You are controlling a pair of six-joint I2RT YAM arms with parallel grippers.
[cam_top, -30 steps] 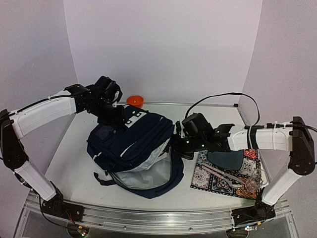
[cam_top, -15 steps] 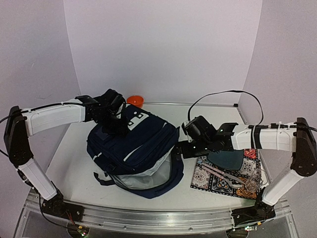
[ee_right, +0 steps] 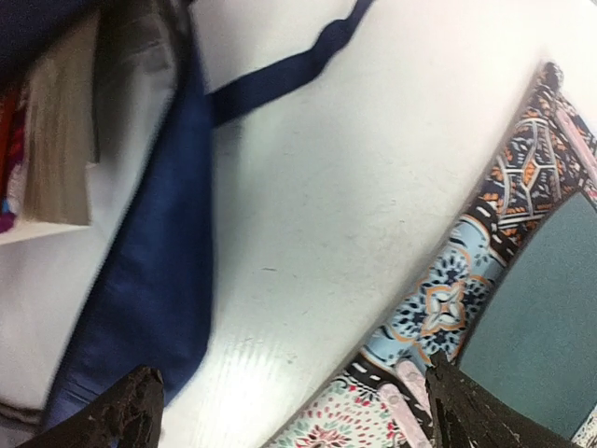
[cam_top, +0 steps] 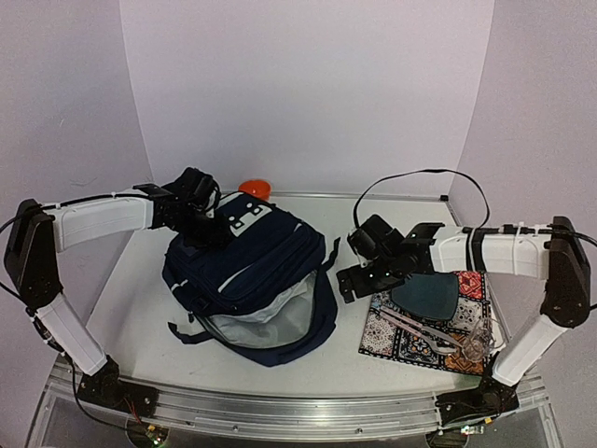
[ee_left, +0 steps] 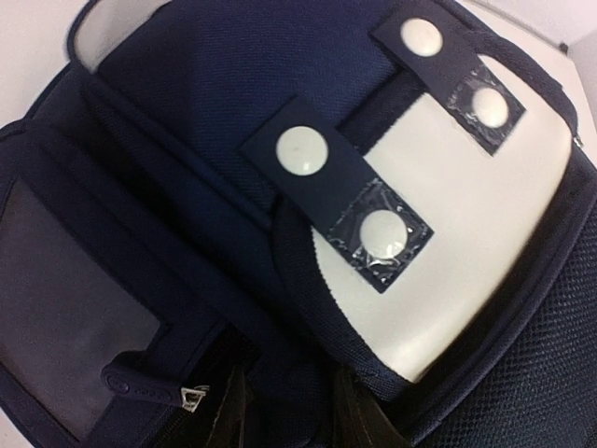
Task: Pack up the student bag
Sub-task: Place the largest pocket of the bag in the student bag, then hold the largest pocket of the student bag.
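Observation:
The student bag [cam_top: 252,271] is a large navy backpack lying left of the table's middle, its grey-lined mouth gaping toward the front. My left gripper [cam_top: 205,227] sits at the bag's far top end. In the left wrist view this gripper [ee_left: 294,415] is shut on a fold of the bag's [ee_left: 187,140] navy fabric, next to white snap tabs. My right gripper [cam_top: 359,277] hovers over bare table just right of the bag. In the right wrist view that gripper [ee_right: 298,415] stands wide open with nothing in it, between the bag's blue edge [ee_right: 140,280] and a patterned mat [ee_right: 438,308].
The patterned mat [cam_top: 396,331] at the right carries a dark teal pouch [cam_top: 426,297], a pink-handled tool [cam_top: 420,327] and a clear item [cam_top: 476,343]. An orange bowl [cam_top: 254,188] stands at the back wall. Book pages [ee_right: 56,140] show inside the bag.
The left gripper has dragged the bag's top leftward, and the whole bag has shifted left. The right gripper has drawn back from the bag's side toward the mat.

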